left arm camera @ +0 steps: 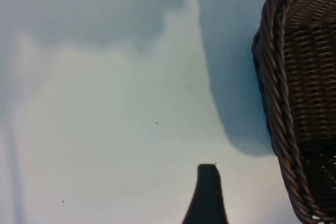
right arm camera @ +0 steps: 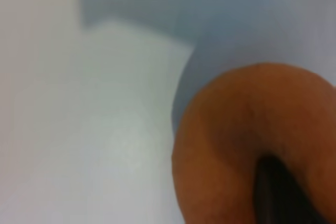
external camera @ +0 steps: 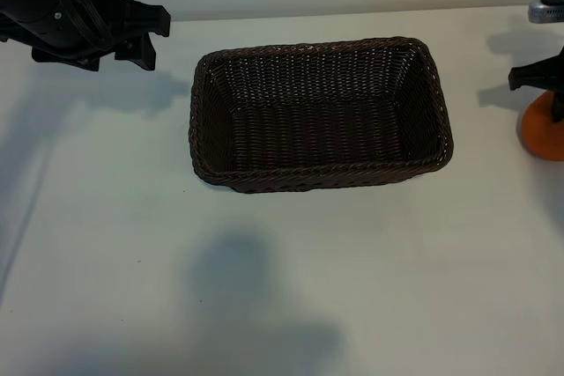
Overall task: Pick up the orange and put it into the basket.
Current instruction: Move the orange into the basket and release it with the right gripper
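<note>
The basket point(external camera: 322, 116) sits on the worktop point(external camera: 264, 288) just above centre. The orange point(external camera: 539, 134) is at its three o'clock, well apart, held in the right gripper point(external camera: 551, 103). The left gripper point(external camera: 132, 37) hangs at ten o'clock.

A robot test bench, by every sign: a bare white worktop point(external camera: 291, 288) against a plain pale wall, lit hard enough to throw soft shadows. A black robot arm point(external camera: 62, 11) reaches in at each far corner. Between their claws sits only a dark wicker basket point(external camera: 322, 182), and an orange point(external camera: 539, 134) is held in the right claw point(external camera: 557, 99). No household clutter shows the room beyond.
</note>
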